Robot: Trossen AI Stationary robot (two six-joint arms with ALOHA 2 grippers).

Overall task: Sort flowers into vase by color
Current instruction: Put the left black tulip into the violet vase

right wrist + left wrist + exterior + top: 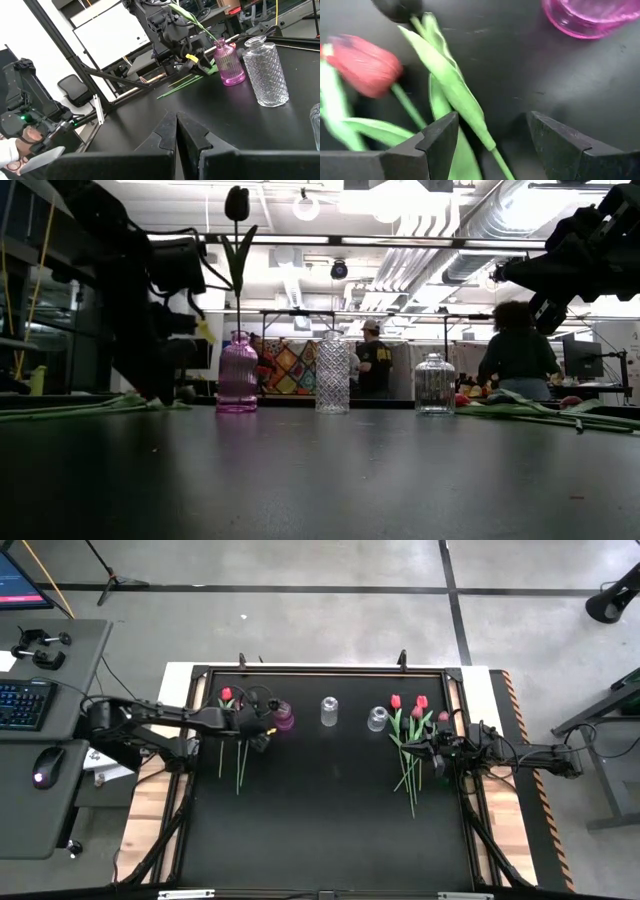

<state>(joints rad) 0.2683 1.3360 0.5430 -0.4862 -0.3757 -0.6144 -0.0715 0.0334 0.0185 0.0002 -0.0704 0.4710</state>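
A dark tulip [237, 202] stands upright in the pink vase [237, 375], its stem down the neck. My left gripper [258, 735] is low beside that vase, left of it, and open. In the left wrist view, the stem and leaf [455, 85] of another dark-headed tulip run between my left gripper's [492, 130] fingers. A red tulip [365, 65] lies beside it; no touch shows. More red and pink tulips [410, 730] lie flat at the table's right. My right gripper [432, 752] hangs above their stems, shut and empty [176, 125].
Two clear glass vases [329, 711] [377, 719] stand in a row to the right of the pink vase [284, 717], near the far edge. The near half of the black table top [320, 830] is bare. A side desk with keyboard [20, 705] and mouse sits left. People stand beyond the far edge.
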